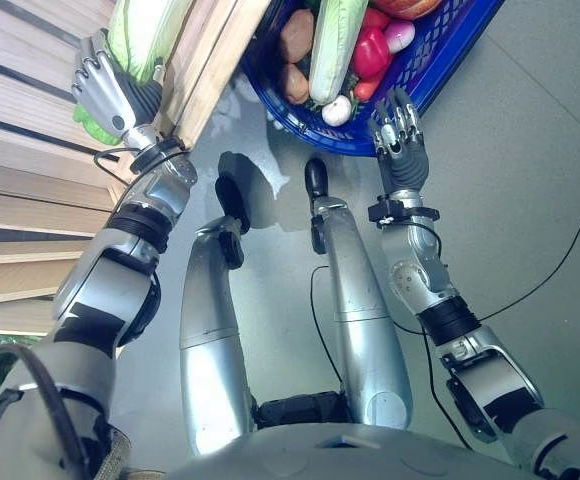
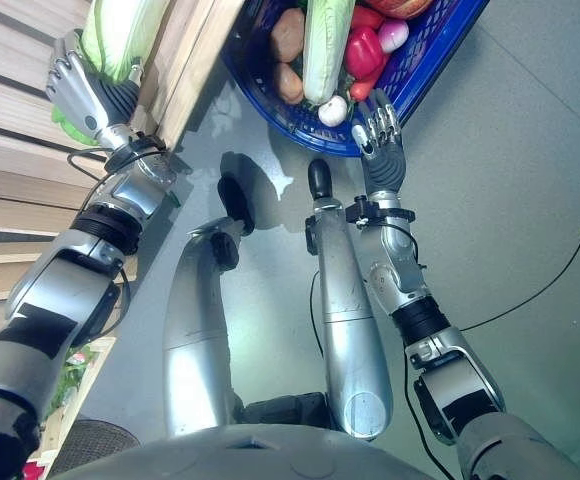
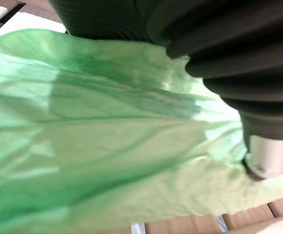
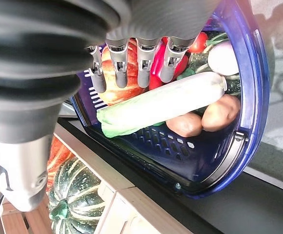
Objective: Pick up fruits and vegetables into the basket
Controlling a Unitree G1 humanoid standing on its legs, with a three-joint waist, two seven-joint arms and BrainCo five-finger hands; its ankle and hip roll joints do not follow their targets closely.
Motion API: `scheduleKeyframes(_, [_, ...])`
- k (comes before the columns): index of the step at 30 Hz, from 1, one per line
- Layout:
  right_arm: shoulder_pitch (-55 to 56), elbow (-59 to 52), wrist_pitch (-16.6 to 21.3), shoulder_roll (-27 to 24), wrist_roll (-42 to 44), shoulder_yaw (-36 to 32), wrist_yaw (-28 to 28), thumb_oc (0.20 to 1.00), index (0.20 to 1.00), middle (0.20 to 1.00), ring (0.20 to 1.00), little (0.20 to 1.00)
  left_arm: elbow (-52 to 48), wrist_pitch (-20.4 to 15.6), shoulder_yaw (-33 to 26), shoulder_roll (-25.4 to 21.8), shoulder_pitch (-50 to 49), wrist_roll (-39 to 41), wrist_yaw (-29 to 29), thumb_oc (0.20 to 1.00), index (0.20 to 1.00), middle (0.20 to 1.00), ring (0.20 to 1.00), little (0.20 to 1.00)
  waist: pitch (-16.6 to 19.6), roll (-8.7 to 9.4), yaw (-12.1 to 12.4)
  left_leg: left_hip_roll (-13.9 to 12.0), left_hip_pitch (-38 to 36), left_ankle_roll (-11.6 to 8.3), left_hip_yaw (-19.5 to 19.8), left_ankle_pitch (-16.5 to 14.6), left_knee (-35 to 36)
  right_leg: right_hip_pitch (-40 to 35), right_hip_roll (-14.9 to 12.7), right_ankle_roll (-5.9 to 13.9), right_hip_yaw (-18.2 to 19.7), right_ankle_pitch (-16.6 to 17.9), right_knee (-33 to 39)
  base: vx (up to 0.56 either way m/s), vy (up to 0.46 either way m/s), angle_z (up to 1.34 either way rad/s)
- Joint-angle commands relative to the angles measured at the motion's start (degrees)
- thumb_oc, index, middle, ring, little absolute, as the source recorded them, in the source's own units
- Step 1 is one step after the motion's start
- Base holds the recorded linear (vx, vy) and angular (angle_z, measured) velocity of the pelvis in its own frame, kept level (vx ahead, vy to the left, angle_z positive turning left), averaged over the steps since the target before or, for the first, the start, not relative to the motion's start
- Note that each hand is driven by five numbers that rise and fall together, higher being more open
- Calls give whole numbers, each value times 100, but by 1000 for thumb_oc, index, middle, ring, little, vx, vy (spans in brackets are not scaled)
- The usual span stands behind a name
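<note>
My left hand (image 1: 105, 92) is raised at the wooden shelf, curled on a pale green leafy cabbage (image 1: 145, 30). Its leaves (image 3: 107, 136) lie right against the palm in the left wrist view. The blue basket (image 1: 440, 55) stands on the floor ahead. It holds a long pale cabbage (image 4: 161, 105), brown potatoes (image 1: 295, 40), a red pepper (image 1: 370, 52), a small white bulb (image 1: 337, 110) and an orange pumpkin (image 4: 127, 73). My right hand (image 1: 398, 125) hovers at the basket's near rim, open with straight fingers (image 4: 141, 68) and nothing in it.
Wooden slatted shelving (image 1: 30, 110) fills the left side, its plank edge (image 1: 210, 60) running down beside the basket. A striped green pumpkin (image 4: 78, 195) sits in a wooden crate next to the basket. Grey floor (image 1: 530, 180) spreads to the right.
</note>
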State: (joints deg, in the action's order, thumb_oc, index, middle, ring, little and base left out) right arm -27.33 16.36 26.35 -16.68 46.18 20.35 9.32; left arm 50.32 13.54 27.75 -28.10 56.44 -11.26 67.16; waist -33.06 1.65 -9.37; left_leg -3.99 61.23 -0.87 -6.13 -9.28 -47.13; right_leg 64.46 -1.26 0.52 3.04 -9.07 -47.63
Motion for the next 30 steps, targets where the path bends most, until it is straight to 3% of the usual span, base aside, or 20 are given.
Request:
scheduleKeyframes(1, [530, -836, 243, 79, 37, 36, -275, 1000, 1000, 1000, 1000, 1000, -6, -64, -190, -162, -300, -395, 353, 200, 200, 200, 200, 200, 326, 106, 83, 241, -338, -258, -86, 72, 516, -641, 57, 258, -545, 195, 343, 0, 0, 0])
scheduleKeyframes(7, [920, -1074, 210, 33, 38, -51, -567, 1000, 1000, 1000, 1000, 1000, -352, -352, -462, -455, -836, -821, 483, 200, 200, 200, 200, 200, 326, 70, 143, 285, -1318, -273, -107, 221, 1061, -1644, 42, 281, -625, 255, 940, -1, 2, -1])
scheduleKeyframes(17, [1286, -1234, 174, 18, -190, -245, -964, 1000, 1000, 1000, 1000, 1000, -1641, -1373, -1037, -674, -2371, -1535, 315, 200, 200, 200, 200, 200, 335, 0, 432, 499, -3359, -312, 233, 617, 2311, -3842, 14, 191, -727, 359, 2281, 39, 7, 12])
scheduleKeyframes(19, [1498, -1364, 124, -37, -227, -386, -1027, 1000, 1000, 1000, 1000, 1000, -2199, -1578, -1211, -677, -3008, -1758, 104, 200, 200, 200, 200, 200, 684, -24, 524, 568, -3836, -294, 388, 747, 2819, -4411, 61, 134, -710, 414, 2887, 145, 8, 25])
scheduleKeyframes(30, [1900, -1511, -221, -15, -234, -709, -1118, 1000, 1000, 1000, 1000, 1000, -3111, -1689, -1585, -435, -4178, -1916, -466, 200, 200, 200, 200, 200, 1575, -57, 793, 598, -5181, -218, 643, 973, 4103, -5952, -14, 114, -898, 690, 4295, 136, 10, 13])
